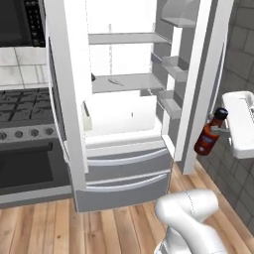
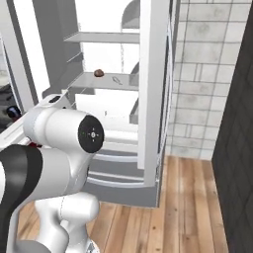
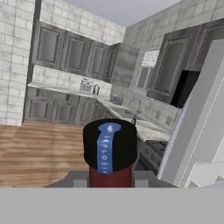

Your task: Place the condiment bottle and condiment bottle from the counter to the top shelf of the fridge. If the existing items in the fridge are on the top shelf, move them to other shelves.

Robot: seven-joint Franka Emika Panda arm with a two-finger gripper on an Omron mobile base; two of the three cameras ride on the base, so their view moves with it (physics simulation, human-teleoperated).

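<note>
Holding a condiment bottle [image 1: 208, 134] in our gripper [image 1: 222, 130], we see it out to the right of the open fridge [image 1: 124, 99], just past the edge of the right-hand door [image 1: 201, 84] and in front of the grey tiled wall. The bottle is dark red with a black cap and a blue label, and it leans a little, cap toward the upper right. In the hand view the same bottle [image 3: 109, 153] sits between the two dark fingertips [image 3: 78, 180], its black cap with a blue strip facing the camera, so the jaws are clamped on its body.

Inside the fridge we see the top shelf [image 1: 124, 37] bare in the left base view. On the shelf below [image 1: 126, 82], a small dark item [image 2: 99, 73] lies near the left edge, and a thin pale object [image 1: 115, 82] lies near the middle. Below that are a white crisper bin and two grey freezer drawers [image 1: 126, 171]. A stove [image 1: 25, 129] stands to the left of the fridge, on the wood floor.
</note>
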